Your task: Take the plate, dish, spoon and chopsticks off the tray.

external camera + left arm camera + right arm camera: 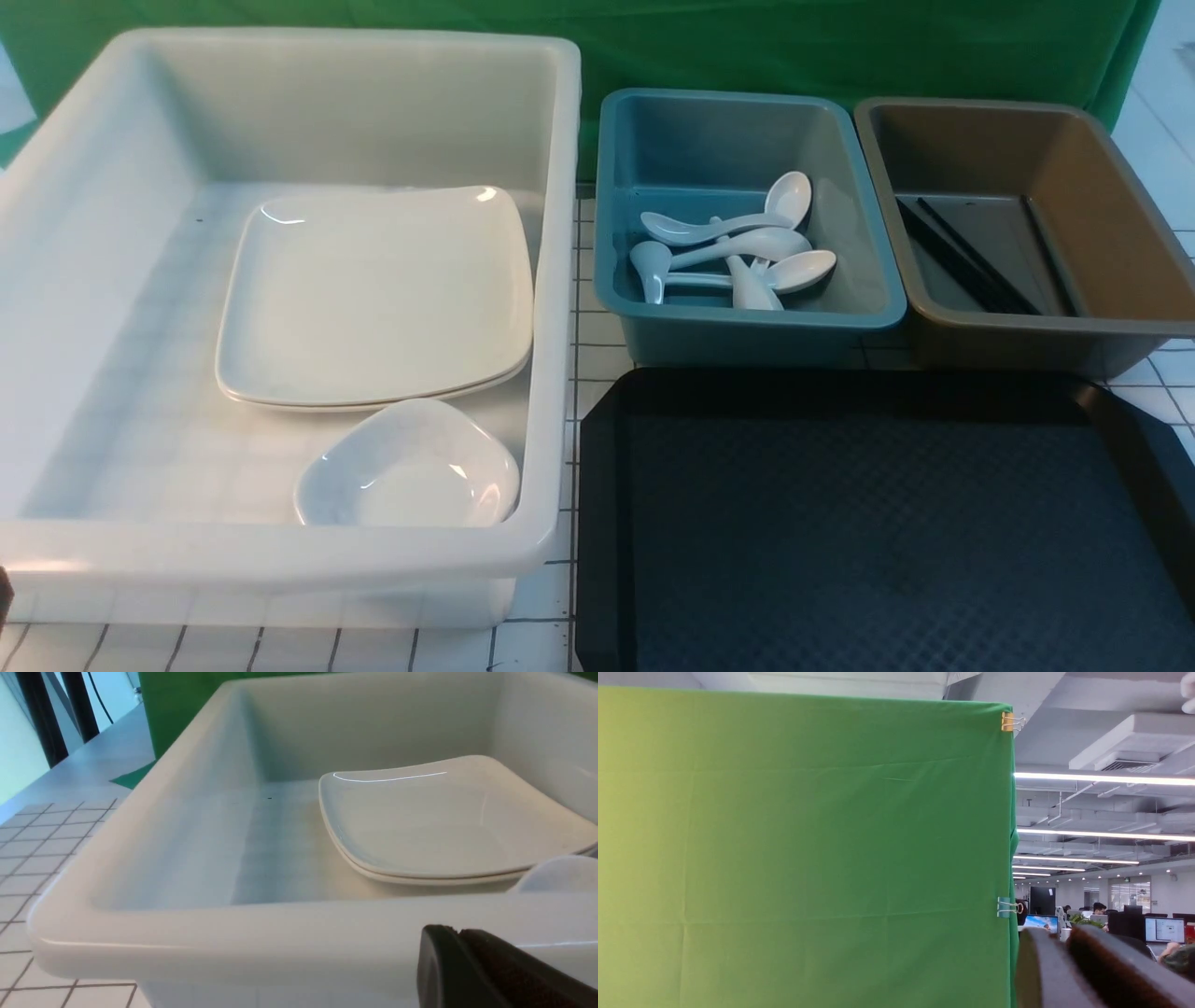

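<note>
The black tray (887, 532) lies at the front right with nothing on its textured surface. Two stacked white plates (373, 289) rest in the white bin (280, 551), with a small white dish (411, 467) in front of them. Several white spoons (738, 247) lie in the teal bin (747, 327). Black chopsticks (966, 257) lie in the brown bin (1046, 327). My left gripper (455, 931) is shut and empty, just outside the white bin's near wall, facing the plates (458, 821) and the dish (560, 875). My right gripper (1059, 938) points up at a green curtain, its tips slightly parted and holding nothing.
The three bins stand in a row along the back, the teal and brown ones right behind the tray. A green curtain (747, 47) hangs behind them. White gridded tabletop (588, 336) shows between the white bin and the tray.
</note>
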Robot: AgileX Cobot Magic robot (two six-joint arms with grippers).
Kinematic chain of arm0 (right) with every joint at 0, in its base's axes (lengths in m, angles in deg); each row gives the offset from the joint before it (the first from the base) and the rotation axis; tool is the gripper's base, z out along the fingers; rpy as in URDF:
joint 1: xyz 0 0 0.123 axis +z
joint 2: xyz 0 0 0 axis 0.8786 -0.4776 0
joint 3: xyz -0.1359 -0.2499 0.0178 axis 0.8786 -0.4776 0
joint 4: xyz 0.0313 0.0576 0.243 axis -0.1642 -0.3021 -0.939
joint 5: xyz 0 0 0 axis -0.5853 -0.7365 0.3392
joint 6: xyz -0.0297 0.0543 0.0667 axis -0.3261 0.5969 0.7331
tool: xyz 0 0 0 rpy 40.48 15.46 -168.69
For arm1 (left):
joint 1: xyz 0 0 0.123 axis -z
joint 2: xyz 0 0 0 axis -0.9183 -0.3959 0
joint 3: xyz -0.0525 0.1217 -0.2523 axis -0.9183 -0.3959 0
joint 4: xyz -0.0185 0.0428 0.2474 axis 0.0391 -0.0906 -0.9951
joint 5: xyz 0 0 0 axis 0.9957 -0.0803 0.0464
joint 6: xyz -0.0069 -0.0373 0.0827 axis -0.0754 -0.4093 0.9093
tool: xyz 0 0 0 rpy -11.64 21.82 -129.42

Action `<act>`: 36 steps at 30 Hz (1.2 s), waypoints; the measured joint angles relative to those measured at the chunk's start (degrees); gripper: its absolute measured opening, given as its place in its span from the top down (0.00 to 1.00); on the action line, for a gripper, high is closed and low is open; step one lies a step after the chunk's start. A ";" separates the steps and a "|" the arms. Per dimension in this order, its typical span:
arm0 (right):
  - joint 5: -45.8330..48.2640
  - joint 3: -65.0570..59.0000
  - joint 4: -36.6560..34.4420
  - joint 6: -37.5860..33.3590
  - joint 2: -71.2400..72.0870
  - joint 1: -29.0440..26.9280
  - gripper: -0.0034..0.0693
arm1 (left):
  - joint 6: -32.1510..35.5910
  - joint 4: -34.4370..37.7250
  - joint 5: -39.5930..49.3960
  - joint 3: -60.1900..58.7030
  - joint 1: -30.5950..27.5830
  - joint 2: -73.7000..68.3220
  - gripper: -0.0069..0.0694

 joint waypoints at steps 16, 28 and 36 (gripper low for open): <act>-0.11 0.00 0.00 0.00 0.02 0.00 0.73 | -2.82 0.41 4.21 -0.16 0.07 0.21 0.94; -0.11 0.00 0.00 0.00 0.02 0.00 0.68 | -3.04 0.58 4.21 -0.16 0.07 0.21 0.94; -0.11 0.00 0.00 0.00 0.02 0.00 0.66 | -3.09 0.63 4.26 -0.16 0.07 0.21 0.94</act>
